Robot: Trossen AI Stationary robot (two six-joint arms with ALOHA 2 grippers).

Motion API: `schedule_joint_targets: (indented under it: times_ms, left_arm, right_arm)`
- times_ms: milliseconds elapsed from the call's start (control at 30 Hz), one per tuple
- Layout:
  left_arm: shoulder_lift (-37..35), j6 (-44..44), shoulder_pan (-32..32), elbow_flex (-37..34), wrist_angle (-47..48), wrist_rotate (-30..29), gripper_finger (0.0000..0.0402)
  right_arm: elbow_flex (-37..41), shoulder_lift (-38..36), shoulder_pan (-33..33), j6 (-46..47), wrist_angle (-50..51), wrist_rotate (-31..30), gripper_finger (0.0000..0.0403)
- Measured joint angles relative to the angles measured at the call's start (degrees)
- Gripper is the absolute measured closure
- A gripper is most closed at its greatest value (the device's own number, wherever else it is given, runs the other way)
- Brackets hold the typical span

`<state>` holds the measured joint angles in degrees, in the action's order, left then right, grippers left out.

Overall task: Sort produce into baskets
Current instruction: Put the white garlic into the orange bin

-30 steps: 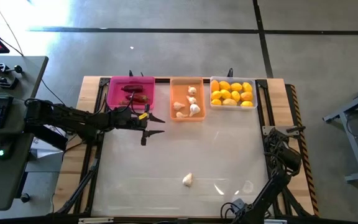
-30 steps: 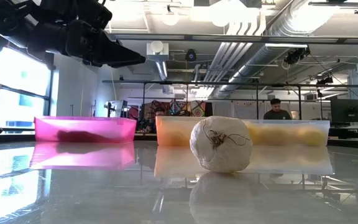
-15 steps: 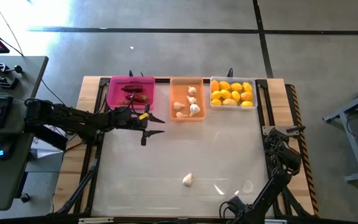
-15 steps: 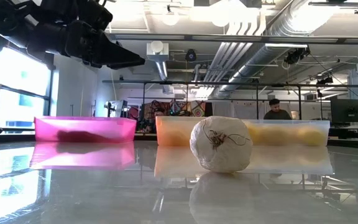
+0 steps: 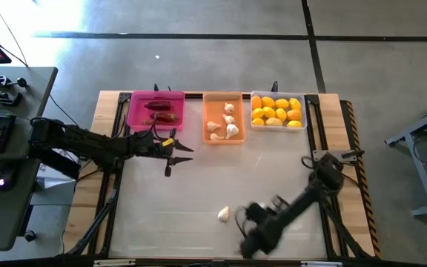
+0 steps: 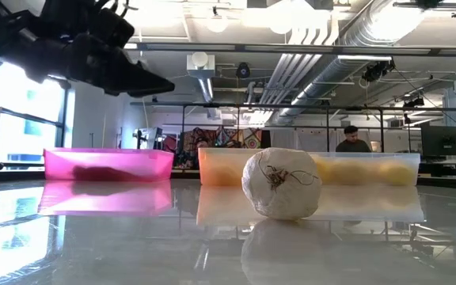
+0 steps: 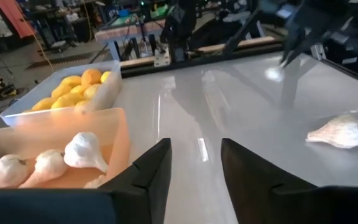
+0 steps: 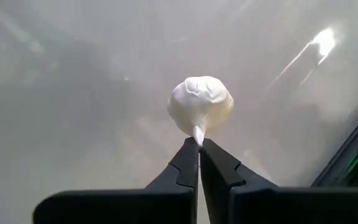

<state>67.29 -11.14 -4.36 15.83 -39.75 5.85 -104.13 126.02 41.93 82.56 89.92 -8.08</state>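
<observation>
— Right claw (image 8: 198,144) first: what is it doing?

— Clenched, the two fingers pressed flat together. Their tips nip the stalk of one garlic bulb (image 8: 201,102). That bulb hangs above the bench; another lies alone on it, near the front edge and well apart from the trays.

— And the arm behind it?

— It runs from its base at the bench's right edge, stretched low and slanting toward the front middle.

— The left claw (image 7: 194,149)?

— Released, with a clear gap between its fingers and nothing in it. It hangs above the bench, just in front of the gap between the pink tray (image 5: 133,119) and the orange tray (image 5: 217,104). Its arm reaches in level from the left side.

— Counts?

— Three trays in a row along the far edge. The pink one holds dark red chilies (image 5: 161,110), two as far as I can make out. The orange one holds five garlic bulbs (image 5: 232,131). The clear tray (image 5: 252,111) on the right holds lemons (image 5: 276,110), roughly ten, packed too close for an exact count. So that is seven garlic bulbs in all, one of them loose and one in the right claw.
</observation>
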Motion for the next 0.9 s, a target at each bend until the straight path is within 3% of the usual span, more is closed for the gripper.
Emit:
schedule_joint_targets:
  times_ms: [233, 467, 700, 900]
  left_arm:
    - [-0.94, 1.66, 0.02, -3.44, -4.0, -1.05, 0.0322]
    - [-4.39, 2.59, 0.02, -6.39, -3.45, -1.77, 0.0357]
    - [-7.35, 4.04, 0.02, -8.28, -2.73, -1.92, 0.0373]
    - [-8.2, 6.6, 0.02, -8.74, -2.51, -1.95, 0.0376]
  right_arm:
    - [4.42, -0.07, -14.3, -24.72, -3.41, -12.69, 0.0403]
    - [4.84, -1.34, -27.8, -49.81, -12.65, -19.52, 0.0403]
    - [4.76, -8.24, -37.31, -68.83, -27.26, -20.16, 0.0403]
    - [4.67, -9.39, -48.39, -80.86, -36.76, -13.78, 0.0403]
